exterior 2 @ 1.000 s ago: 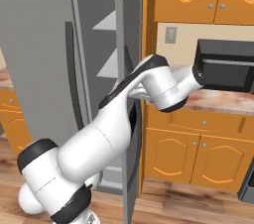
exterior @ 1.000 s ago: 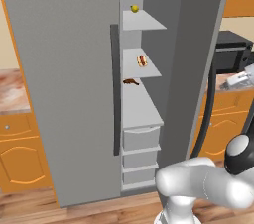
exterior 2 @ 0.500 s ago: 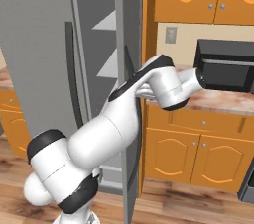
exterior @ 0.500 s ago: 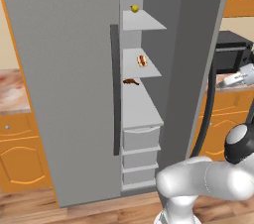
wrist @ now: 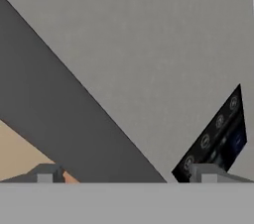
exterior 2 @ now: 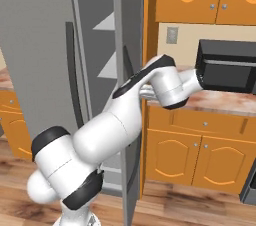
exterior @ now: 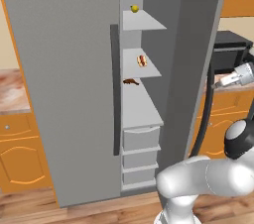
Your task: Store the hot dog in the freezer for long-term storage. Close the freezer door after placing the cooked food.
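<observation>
We see the hot dog (exterior: 142,60) already lying on a middle freezer (exterior: 140,77) shelf, so the placing looks done. What remains is shutting the freezer door (exterior: 196,59), which stands wide open. Our claw (wrist: 124,178) is spread open and empty, facing the door's grey outer face, close to it.

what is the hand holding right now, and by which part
Nothing. The hand is open with an empty gap between its fingertips, facing the grey outer face of the freezer door. The hot dog lies on a freezer shelf.
</observation>
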